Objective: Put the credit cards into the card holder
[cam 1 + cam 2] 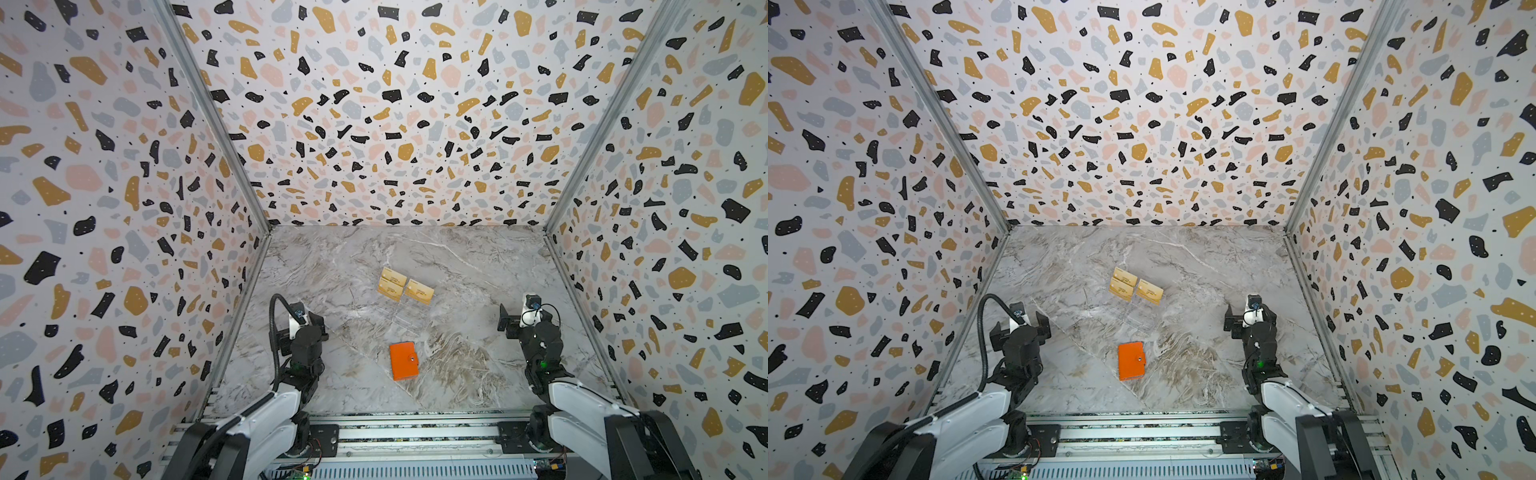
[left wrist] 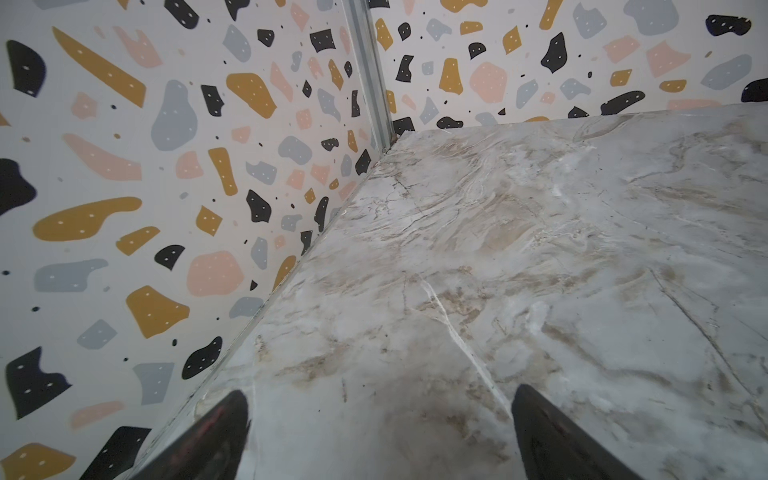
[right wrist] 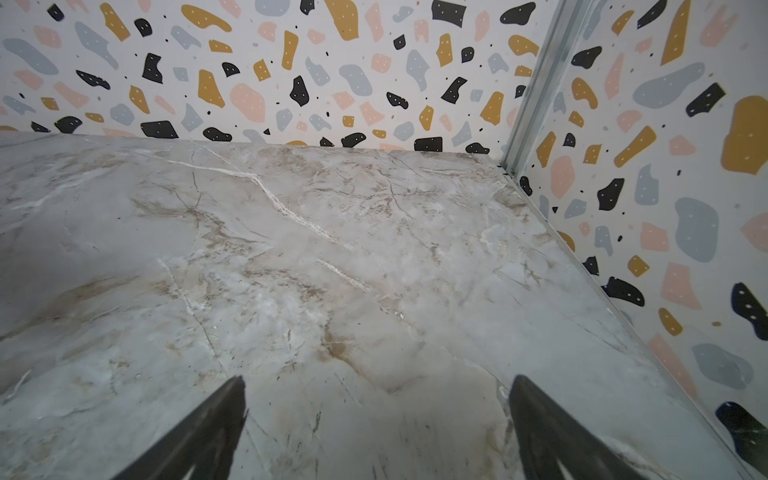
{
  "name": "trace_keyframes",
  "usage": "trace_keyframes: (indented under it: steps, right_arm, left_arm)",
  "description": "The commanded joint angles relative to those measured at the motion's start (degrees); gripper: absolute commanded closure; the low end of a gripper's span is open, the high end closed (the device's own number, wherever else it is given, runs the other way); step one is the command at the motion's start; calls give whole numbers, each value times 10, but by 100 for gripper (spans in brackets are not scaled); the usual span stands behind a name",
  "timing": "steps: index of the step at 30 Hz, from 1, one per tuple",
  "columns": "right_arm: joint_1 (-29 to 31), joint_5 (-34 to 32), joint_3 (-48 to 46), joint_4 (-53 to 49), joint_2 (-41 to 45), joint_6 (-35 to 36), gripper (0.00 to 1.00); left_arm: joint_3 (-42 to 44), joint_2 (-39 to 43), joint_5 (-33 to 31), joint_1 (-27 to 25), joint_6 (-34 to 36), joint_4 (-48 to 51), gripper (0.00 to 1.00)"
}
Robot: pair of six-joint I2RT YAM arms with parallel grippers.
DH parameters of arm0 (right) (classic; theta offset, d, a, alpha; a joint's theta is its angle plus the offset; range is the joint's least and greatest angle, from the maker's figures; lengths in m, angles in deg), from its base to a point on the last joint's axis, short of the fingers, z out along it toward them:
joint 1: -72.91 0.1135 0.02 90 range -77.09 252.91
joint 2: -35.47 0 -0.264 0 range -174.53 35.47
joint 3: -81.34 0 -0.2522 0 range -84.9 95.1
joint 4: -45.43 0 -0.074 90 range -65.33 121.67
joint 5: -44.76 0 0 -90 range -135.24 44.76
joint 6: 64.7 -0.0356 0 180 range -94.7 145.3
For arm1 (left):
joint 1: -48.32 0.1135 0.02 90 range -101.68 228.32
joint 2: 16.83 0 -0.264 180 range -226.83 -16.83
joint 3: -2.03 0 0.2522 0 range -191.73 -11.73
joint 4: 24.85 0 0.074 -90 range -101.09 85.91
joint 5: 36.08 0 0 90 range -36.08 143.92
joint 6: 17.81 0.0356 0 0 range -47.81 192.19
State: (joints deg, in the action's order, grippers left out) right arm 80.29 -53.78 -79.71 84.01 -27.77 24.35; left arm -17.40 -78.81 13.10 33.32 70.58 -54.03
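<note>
Three gold-tan credit cards (image 1: 392, 277) (image 1: 1124, 276) sit close together mid-table in both top views, apparently propped on a faint clear stand (image 1: 1136, 318). Nearer the front lies the orange card holder (image 1: 403, 360) (image 1: 1131, 360), closed, with its snap button showing. My left gripper (image 1: 302, 322) (image 1: 1020, 321) hovers open at the left, well apart from the holder. My right gripper (image 1: 525, 316) (image 1: 1250, 314) is open at the right. In the wrist views, the left gripper (image 2: 380, 392) and right gripper (image 3: 379, 379) have only bare marble between their fingers. No cards or holder show there.
Terrazzo-patterned walls (image 1: 124, 249) enclose the marble table (image 1: 457, 257) on the left, back and right, with metal corner posts (image 2: 370, 75) (image 3: 536, 91). A metal rail (image 1: 415, 432) carrying the arm bases runs along the front edge.
</note>
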Motion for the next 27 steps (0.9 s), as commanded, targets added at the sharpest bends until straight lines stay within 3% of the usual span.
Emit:
trace_keyframes:
  steps: [1,7,10,12,27]
  right_arm:
    - [-5,1,8,126,-54,9,1]
    - [-36,40,34,199,-167,-4,1]
    - [-39,48,40,273,-232,1,1]
    - [-39,50,70,173,-216,0,1]
    - [-24,32,78,167,-222,10,1]
  left_arm:
    - [-15,-53,44,11,20,-177,0]
    - [-16,-192,55,48,-7,-319,0]
    - [-29,-181,64,57,-18,-273,0]
    - [-30,-190,64,58,-20,-281,0]
    - [-26,-178,65,58,-19,-276,0]
